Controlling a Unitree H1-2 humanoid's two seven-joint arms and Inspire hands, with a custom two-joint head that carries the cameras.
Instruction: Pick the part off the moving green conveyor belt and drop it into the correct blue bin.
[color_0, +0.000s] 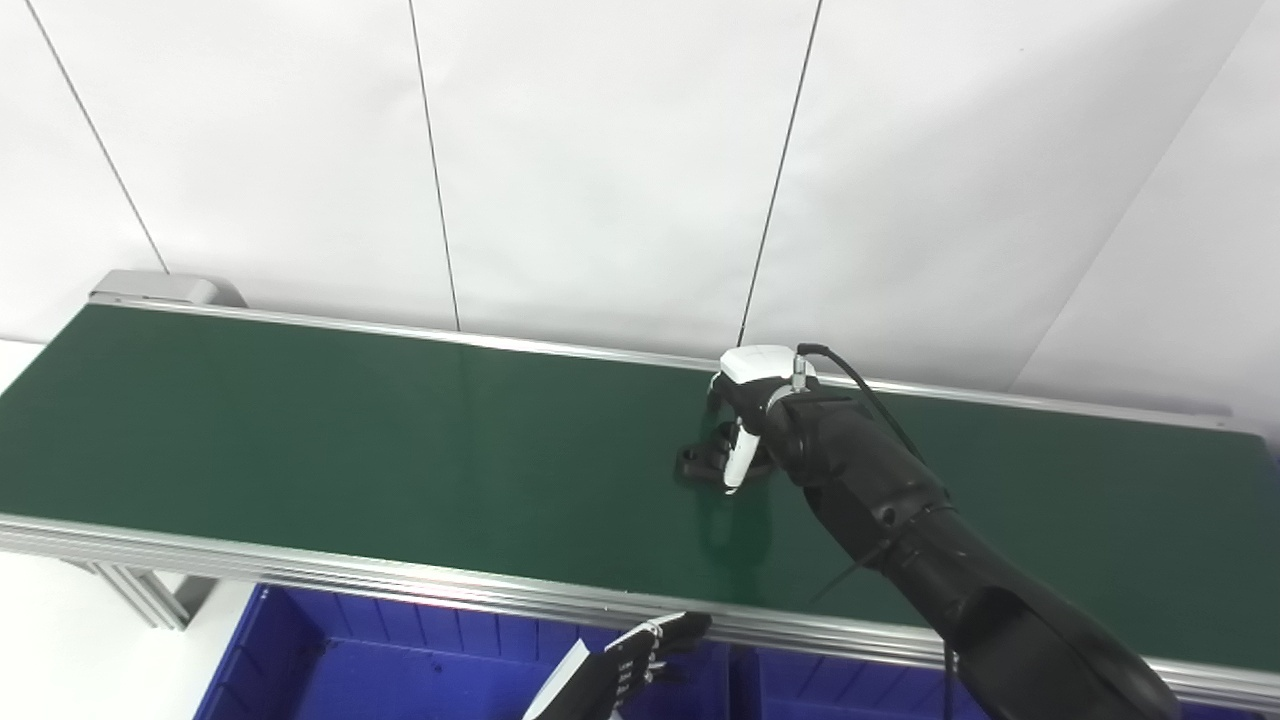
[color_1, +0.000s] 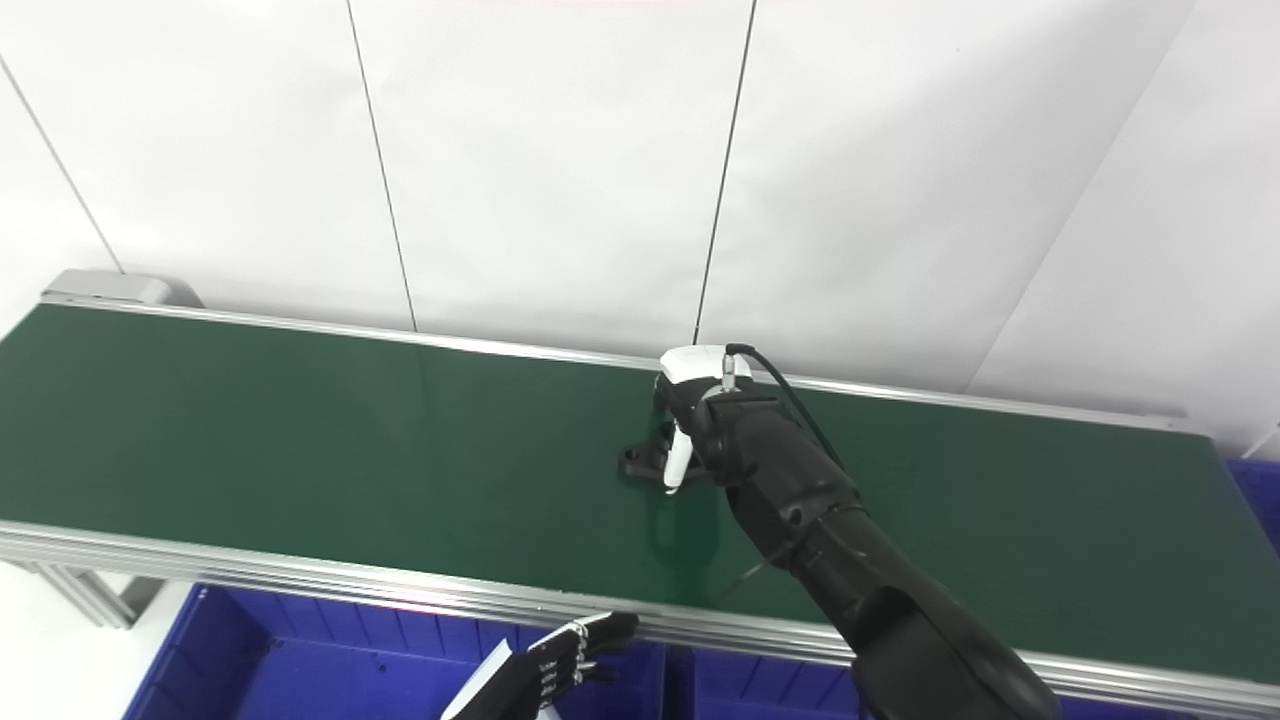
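Right hand (color_0: 752, 415) is reached way out over the green conveyor belt (color_0: 350, 440), probably because the small black part (color_0: 700, 460) sits mid-belt, so it has to come down on top of it. Fingers look curled around the part and touching it, but I can't tell if they're actually clamped yet. Left hand (color_0: 640, 655) hangs empty, fingers loosely apart, over the blue bin (color_0: 330, 660).

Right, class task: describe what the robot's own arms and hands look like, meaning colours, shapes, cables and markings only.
The right hand is black with a glossy white shell over its back and a white strip down one side. A thin black cable loops from its wrist along the bulky, rounded, matt black forearm. The left hand has black segmented fingers with small pale markings and a white panel at the wrist. No sleeves or logos visible.
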